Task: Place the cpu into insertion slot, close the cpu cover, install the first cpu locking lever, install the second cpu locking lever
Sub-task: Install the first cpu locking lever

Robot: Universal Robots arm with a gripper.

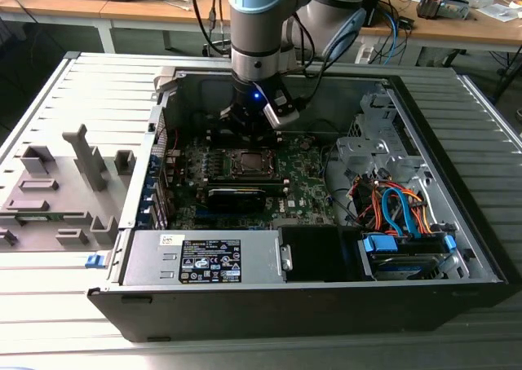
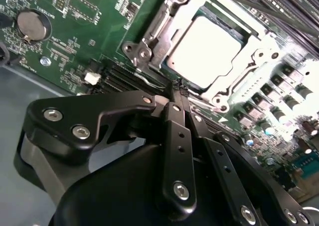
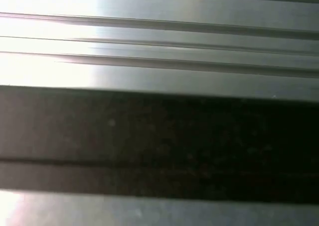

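An open black computer case point(image 1: 457, 248) lies on a ribbed grey metal surface point(image 1: 49, 321), its green motherboard point(image 1: 306, 182) facing up. A grey-and-blue robot arm point(image 1: 261, 28) reaches down into the case, with the end effector point(image 1: 245, 121) hanging just behind the insertion slot point(image 1: 247, 165) as the exterior view shows it.

In the second wrist view, the end effector point(image 2: 178, 92) is matte black with round silver screw heads; its two slim fingers point(image 2: 174, 116) are pressed together, clenched on nothing, their tips just short of the socket's edge. The cpu point(image 2: 212, 49), a flat square chip with a smooth, pale silver top glaring under the light, sits inside the insertion slot point(image 2: 149, 52). The cpu cover point(image 2: 234, 89), a thin silvery metal frame with a large square opening, lies around the chip. A round coin battery point(image 2: 32, 24) sits well apart on the board.
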